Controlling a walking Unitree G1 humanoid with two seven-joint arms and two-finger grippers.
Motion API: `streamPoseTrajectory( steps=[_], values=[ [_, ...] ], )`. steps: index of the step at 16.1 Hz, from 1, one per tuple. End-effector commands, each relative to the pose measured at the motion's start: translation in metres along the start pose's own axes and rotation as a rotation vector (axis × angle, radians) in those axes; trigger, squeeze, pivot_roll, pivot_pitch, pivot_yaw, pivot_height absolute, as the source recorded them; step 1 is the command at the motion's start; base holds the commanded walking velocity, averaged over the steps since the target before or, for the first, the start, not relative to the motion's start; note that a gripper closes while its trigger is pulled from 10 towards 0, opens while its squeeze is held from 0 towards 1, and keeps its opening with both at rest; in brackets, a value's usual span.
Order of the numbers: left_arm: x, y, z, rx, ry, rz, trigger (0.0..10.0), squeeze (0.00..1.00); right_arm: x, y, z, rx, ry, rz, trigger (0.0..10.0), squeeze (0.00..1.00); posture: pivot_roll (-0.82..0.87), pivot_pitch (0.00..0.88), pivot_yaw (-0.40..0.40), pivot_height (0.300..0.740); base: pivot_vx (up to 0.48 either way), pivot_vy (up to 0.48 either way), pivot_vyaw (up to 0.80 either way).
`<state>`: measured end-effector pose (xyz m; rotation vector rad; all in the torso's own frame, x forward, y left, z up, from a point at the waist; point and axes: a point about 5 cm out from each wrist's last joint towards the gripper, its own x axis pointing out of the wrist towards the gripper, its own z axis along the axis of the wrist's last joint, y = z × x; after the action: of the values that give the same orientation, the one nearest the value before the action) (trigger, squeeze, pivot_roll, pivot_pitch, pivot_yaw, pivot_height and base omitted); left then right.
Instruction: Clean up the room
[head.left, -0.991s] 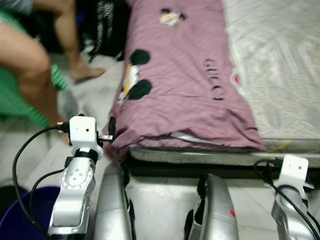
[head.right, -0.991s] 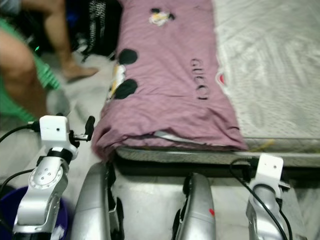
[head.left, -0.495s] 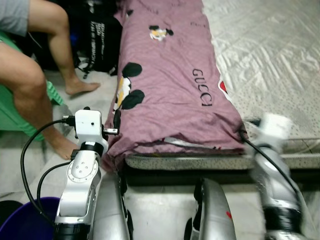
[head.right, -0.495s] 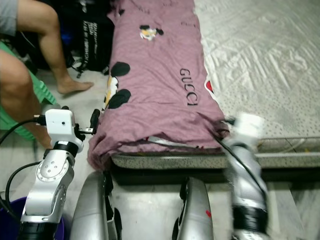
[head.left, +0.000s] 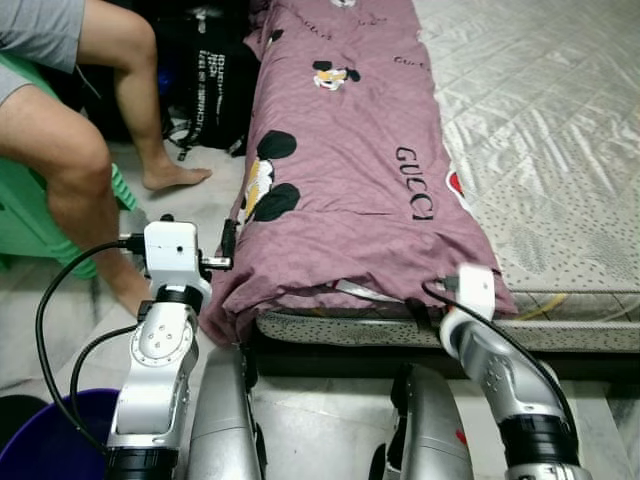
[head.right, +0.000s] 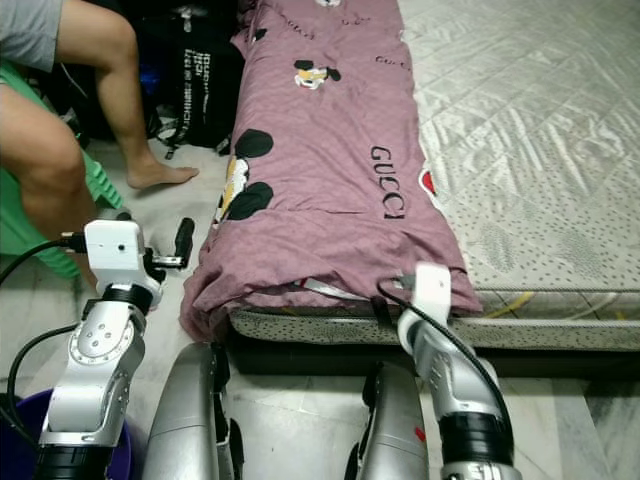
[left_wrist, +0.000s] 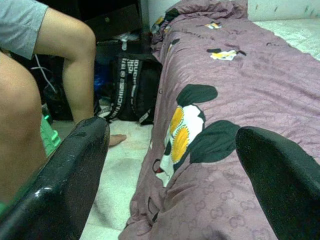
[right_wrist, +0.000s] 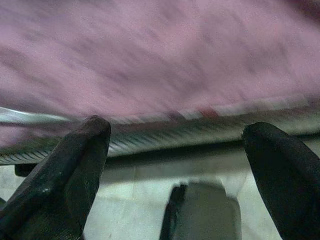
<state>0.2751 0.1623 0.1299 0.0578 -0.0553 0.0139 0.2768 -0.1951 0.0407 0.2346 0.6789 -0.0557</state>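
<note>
- The right end effector has swung in from the right to the near hem of the purple blanket, fingers spread.
- The left end effector, also spread, hovers beside the blanket's near-left corner.
- Best to pinch both near corners evenly.
- One blanket on one mattress; one black bag far left.

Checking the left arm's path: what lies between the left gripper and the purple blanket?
Nothing: in the left eye view the left gripper sits just beside the purple blanket edge, only bare floor behind the narrow gap.
</note>
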Motion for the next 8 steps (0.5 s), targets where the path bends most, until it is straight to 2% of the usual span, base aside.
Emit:
streamPoseTrajectory(
  steps=[1, 3, 4, 5, 6, 8],
  values=[
    [-0.001, -0.001, -0.002, 0.002, 0.006, 0.001, 10.0, 0.00, 0.000, -0.007, -0.005, 0.036, 0.036, -0.021, 10.0, 0.00, 0.08, 0.065, -0.010, 0.542, 0.000, 0.000, 0.00],
    [-0.001, -0.003, -0.002, 0.001, 0.009, -0.010, 10.0, 0.00, 0.000, -0.016, -0.009, 0.078, 0.069, -0.051, 10.0, 0.00, 0.08, 0.071, -0.003, 0.542, 0.000, 0.000, 0.00],
    [-0.002, -0.002, -0.003, 0.002, 0.010, -0.009, 10.0, 0.00, -0.001, -0.021, -0.006, 0.058, 0.041, -0.084, 10.0, 0.00, 0.08, 0.073, -0.001, 0.542, 0.000, 0.000, 0.00],
    [-0.003, 0.000, -0.003, 0.005, 0.011, -0.007, 10.0, 0.00, -0.004, -0.028, 0.004, 0.037, -0.038, -0.136, 10.0, 0.00, 0.08, 0.078, 0.001, 0.542, 0.000, 0.000, 0.00],
    [-0.003, 0.003, -0.003, 0.009, 0.013, -0.002, 10.0, 0.00, -0.012, -0.036, 0.025, -0.012, -0.188, -0.209, 10.0, 0.00, 0.08, 0.081, 0.000, 0.542, 0.000, 0.000, 0.00],
    [-0.005, 0.005, -0.003, 0.013, 0.015, 0.001, 10.0, 0.00, -0.025, -0.039, 0.051, -0.127, -0.350, -0.281, 10.0, 0.00, 0.08, 0.087, 0.000, 0.542, 0.000, 0.000, 0.00]
  ],
)
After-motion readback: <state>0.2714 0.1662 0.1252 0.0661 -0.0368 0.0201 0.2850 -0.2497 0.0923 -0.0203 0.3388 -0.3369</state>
